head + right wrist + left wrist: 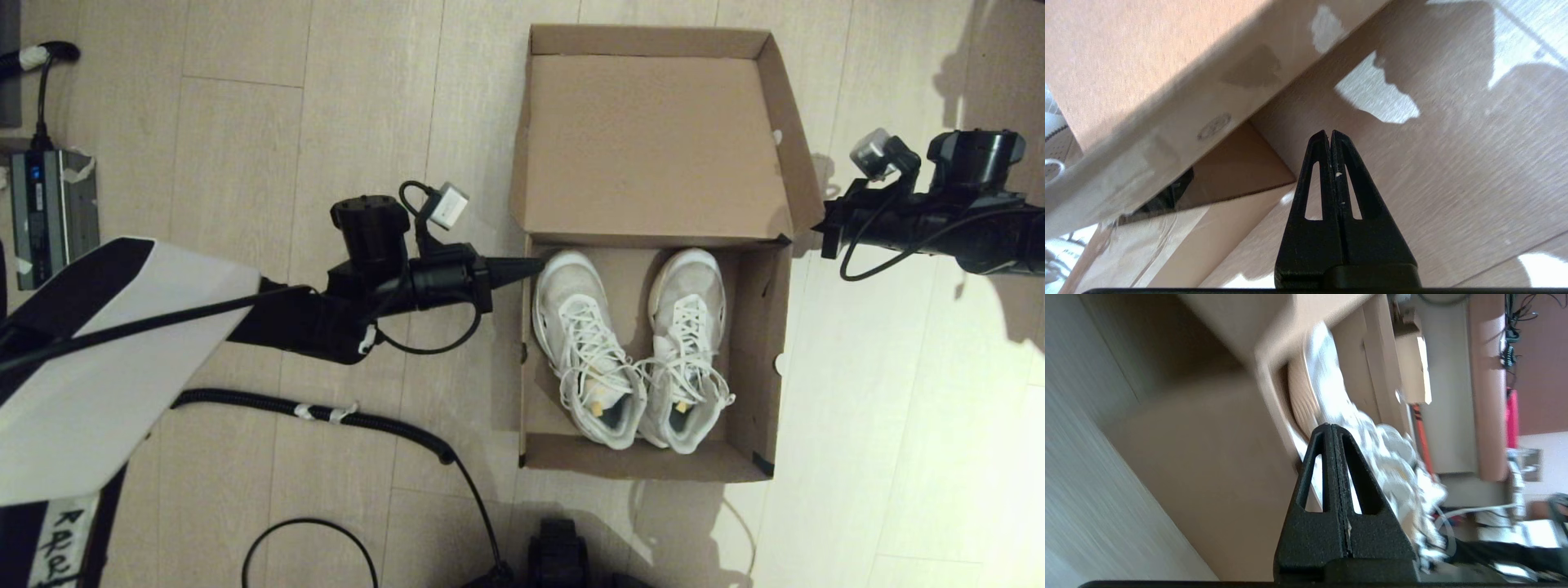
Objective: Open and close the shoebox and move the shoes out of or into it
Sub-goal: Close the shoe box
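The shoebox (739,359) is lying open on the floor (245,163), its long axis running twelve to six, the lid (653,139) folded back toward twelve. The shoes (629,351) are sitting side by side inside, toes pointing to twelve, heels to six. The left gripper (535,265), fingers pressed together, is pointing toward three at the box's nine o'clock wall. The right gripper (819,229), fingers likewise pressed together, is hovering just beside the three o'clock side.
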{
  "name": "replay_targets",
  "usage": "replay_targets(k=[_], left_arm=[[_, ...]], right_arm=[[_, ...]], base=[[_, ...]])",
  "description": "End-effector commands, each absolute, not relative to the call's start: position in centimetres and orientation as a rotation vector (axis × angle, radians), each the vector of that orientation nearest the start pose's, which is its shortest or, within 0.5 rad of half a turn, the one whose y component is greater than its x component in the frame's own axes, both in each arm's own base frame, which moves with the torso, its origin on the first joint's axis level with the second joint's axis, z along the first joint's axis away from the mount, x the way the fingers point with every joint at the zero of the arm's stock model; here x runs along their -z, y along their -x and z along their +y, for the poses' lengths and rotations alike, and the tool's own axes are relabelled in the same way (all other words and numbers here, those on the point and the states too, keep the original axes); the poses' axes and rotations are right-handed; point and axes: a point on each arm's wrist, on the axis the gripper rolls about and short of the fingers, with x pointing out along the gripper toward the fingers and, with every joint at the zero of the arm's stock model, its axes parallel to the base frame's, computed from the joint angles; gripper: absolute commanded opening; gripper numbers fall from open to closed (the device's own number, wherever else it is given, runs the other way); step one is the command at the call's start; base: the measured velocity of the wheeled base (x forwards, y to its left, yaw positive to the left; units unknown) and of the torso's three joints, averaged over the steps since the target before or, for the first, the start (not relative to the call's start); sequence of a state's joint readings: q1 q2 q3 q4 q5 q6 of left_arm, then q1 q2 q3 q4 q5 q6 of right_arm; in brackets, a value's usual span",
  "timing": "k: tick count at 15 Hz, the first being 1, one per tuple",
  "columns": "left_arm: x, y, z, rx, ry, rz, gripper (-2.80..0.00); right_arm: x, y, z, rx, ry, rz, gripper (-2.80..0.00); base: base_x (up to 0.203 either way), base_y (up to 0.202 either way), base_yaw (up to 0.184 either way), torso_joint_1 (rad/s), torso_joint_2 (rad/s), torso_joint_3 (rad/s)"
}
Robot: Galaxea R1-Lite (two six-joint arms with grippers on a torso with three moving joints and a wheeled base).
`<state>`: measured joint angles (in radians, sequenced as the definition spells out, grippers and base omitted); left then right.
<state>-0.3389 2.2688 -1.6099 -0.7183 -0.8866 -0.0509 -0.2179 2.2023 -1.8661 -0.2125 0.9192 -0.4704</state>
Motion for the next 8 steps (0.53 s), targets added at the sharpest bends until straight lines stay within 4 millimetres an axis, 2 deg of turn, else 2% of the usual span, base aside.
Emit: replay_targets(k=[1,4,8], left_arm=[[-18.7,-45.5,-18.0,1.217,0.015,-0.079,-2.8],[-20.5,-47.1,-18.6,1.205,-0.003,-0.147,-2.8],[-20.7,-47.0,-18.7,1.196,0.001,-0.138,-2.8]], right_arm=[[-24.7,-45.4,-8.2,-0.714,0.391,-0.074,-2.8],[-25.5,-45.9,-8.2,-0.705,0.409,-0.109,-2.8],[-25.8,-46.0,-7.8,-0.697,0.404,-0.125,-2.8]], base=[[0.0,0.0,0.0,0.0,0.0,0.0],[0.0,0.0,0.0,0.0,0.0,0.0],[0.0,0.0,0.0,0.0,0.0,0.0]])
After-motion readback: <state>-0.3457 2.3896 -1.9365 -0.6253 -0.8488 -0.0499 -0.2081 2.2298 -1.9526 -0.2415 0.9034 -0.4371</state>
